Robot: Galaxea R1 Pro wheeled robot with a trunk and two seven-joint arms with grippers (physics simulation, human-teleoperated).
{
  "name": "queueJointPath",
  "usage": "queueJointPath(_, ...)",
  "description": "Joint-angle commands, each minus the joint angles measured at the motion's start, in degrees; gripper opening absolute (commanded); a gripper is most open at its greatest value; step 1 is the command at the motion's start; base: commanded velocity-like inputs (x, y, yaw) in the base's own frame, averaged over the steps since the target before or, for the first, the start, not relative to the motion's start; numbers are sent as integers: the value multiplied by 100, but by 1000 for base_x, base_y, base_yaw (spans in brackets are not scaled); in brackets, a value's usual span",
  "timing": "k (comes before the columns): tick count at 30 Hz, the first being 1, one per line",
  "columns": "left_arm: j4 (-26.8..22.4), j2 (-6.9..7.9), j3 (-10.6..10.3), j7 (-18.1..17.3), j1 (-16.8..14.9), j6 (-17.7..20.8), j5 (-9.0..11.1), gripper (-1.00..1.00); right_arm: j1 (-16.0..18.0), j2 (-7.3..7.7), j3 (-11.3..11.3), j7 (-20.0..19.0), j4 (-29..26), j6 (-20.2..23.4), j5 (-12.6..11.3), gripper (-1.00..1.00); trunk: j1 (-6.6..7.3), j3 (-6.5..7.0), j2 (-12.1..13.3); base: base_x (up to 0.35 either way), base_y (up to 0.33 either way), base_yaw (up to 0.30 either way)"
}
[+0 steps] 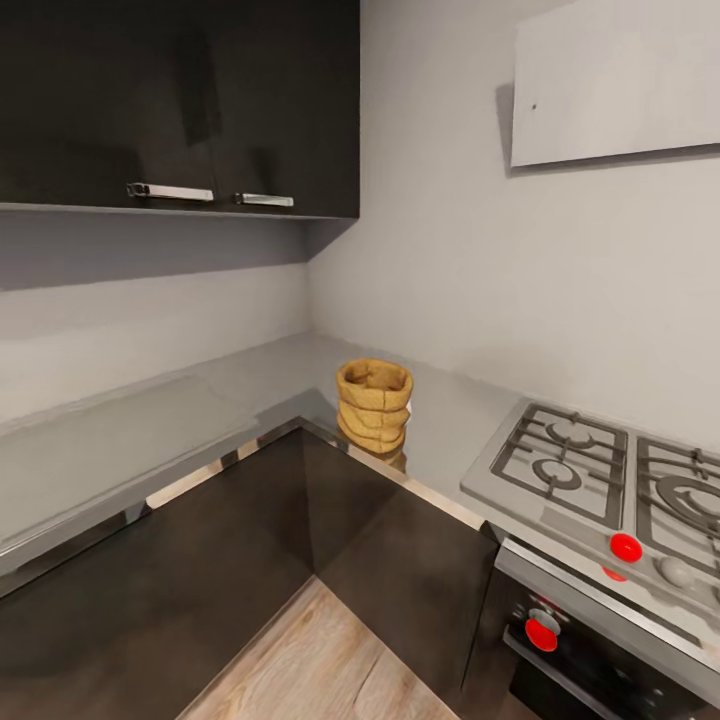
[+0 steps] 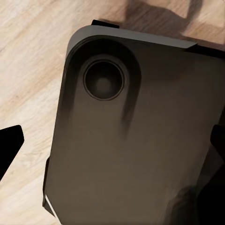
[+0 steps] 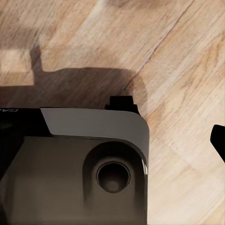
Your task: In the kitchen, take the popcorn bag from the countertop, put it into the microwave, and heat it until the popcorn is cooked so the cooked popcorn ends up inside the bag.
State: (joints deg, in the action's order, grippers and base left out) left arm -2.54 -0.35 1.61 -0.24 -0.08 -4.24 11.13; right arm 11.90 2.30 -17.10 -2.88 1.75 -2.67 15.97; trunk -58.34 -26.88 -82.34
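The popcorn bag (image 1: 374,405), a tan crumpled paper sack with a rolled rim, stands upright on the grey countertop (image 1: 150,420) near the inner corner of its L shape, close to the front edge. The microwave is out of view. In the left wrist view my left gripper (image 2: 112,145) hangs over the robot's dark base, its two black fingertips (image 2: 10,145) far apart at the frame's sides, holding nothing. In the right wrist view my right gripper (image 3: 112,145) points at the base and the wooden floor, one fingertip (image 3: 218,140) far out at the edge.
A gas hob (image 1: 600,475) with red knobs (image 1: 626,547) over a black built-in oven (image 1: 590,660) sits right of the bag. Dark wall cabinets (image 1: 180,100) hang above the left counter run. Dark base cabinets (image 1: 250,560) meet in the corner. Wooden floor (image 1: 320,670) lies in front.
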Motion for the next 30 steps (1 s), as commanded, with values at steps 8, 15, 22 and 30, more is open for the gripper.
queueJointPath(8, -1, -35, 12, 46, 0, -33, 36, 100, 7, 28, -55, -10, 18, -40, 47, 100, 22, 13, 37, 0, 0, 0)
queueJointPath(15, 3, -36, -1, 42, 1, -34, 10, 100, 7, 39, -57, -7, 18, -49, 47, 100, 176, 138, 318, 0, 0, 0)
queueJointPath(22, 3, -36, -3, 42, 1, -34, 9, 100, 6, 41, -51, -10, 18, -49, 53, 100, 330, 264, 599, 0, 0, 0)
queueJointPath(30, 0, -34, -4, 42, 0, -34, 21, 100, 8, 44, -56, -3, 12, -55, 48, 100, 505, 408, 920, 0, 0, 0)
